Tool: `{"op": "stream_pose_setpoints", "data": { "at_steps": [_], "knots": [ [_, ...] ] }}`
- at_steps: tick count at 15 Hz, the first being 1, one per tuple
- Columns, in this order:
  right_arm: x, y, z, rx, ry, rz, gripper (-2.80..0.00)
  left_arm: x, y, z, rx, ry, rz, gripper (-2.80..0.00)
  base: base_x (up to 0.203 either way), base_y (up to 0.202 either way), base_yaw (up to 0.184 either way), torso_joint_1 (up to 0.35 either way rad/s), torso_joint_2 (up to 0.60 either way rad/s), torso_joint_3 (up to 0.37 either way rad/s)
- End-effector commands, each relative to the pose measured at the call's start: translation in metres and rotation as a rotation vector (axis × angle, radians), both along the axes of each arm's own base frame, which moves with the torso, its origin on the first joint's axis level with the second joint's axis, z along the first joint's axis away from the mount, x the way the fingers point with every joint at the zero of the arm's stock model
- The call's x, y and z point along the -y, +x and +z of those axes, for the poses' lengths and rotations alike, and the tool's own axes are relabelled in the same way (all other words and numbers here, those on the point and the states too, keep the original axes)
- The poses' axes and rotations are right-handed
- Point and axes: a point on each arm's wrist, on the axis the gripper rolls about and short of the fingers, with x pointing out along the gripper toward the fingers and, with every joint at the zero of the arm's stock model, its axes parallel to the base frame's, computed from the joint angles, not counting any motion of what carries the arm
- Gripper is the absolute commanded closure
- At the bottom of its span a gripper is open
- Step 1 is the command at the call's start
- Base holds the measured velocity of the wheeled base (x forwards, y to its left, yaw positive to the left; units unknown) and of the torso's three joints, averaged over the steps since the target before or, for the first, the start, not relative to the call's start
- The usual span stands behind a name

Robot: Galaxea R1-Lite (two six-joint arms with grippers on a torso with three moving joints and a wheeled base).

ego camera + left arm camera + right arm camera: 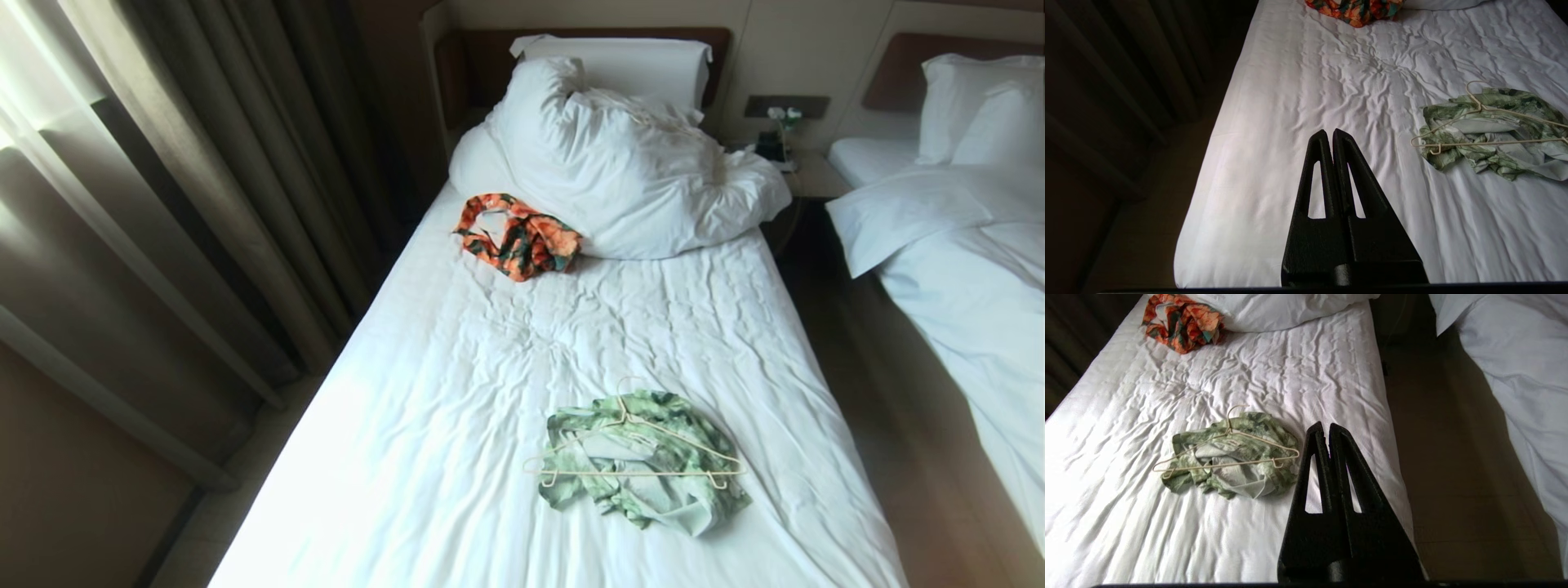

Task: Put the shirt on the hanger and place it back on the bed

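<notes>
Both hands [1332, 132] [1325, 425] pressed together, empty; hanger [645, 457] atop crumpled shirt [653, 490] on bed [457, 392].

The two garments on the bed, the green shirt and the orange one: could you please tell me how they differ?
The shirt is streaky green and white; the orange garment is orange with dark green. The shirt lies near the foot of the bed with the hanger resting on top of it; the orange garment lies farther up, against the duvet, with nothing on it. Both are crumpled on the white sheet.
</notes>
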Motion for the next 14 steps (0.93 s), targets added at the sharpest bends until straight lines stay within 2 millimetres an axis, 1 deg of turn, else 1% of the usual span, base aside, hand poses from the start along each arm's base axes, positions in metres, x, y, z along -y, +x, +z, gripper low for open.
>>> {"op": "stream_pose_setpoints", "data": {
  "at_steps": [1, 2, 4, 5, 6, 10, 14],
  "knots": [
    [-0.001, 0.018, -0.035, -0.007, 0.007, 0.031, 0.0, 0.0, 0.0, 0.0, -0.003, 0.001, 0.0, 0.0, 0.0, 0.0, 0.0, 0.0, 0.0, 0.0],
    [-0.001, 0.029, -0.049, 0.015, -0.005, 0.051, 0.0, 0.0, 0.0, 0.0, -0.003, 0.001, 0.0, 0.0, 0.0, 0.0, 0.0, 0.0, 0.0, 0.0],
    [-0.001, 0.042, -0.066, 0.095, -0.055, 0.064, 0.0, 0.0, 0.0, 0.0, -0.003, 0.001, 0.0, 0.0, 0.0, 0.0, 0.0, 0.0, 0.0, 0.0],
    [-0.001, 0.043, -0.069, 0.124, -0.108, 0.041, 0.0, 0.0, 0.0, 0.0, -0.003, 0.001, 0.0, 0.0, 0.0, 0.0, 0.0, 0.0, 0.0, 0.0],
    [-0.001, 0.044, -0.069, 0.117, -0.132, 0.021, 0.0, 0.0, 0.0, 0.0, -0.003, 0.001, 0.0, 0.0, 0.0, 0.0, 0.0, 0.0, 0.0, 0.0],
    [-0.001, 0.045, -0.082, -0.005, -0.103, 0.047, 0.0, 0.0, 0.0, 0.0, -0.002, 0.001, 0.0, 0.0, 0.0, 0.0, 0.0, 0.0, 0.0, 0.0],
    [-0.001, 0.045, -0.083, -0.011, -0.089, 0.049, 0.0, 0.0, 0.0, 0.0, -0.003, 0.001, 0.0, 0.0, 0.0, 0.0, 0.0, 0.0, 0.0, 0.0]
  ]
}}
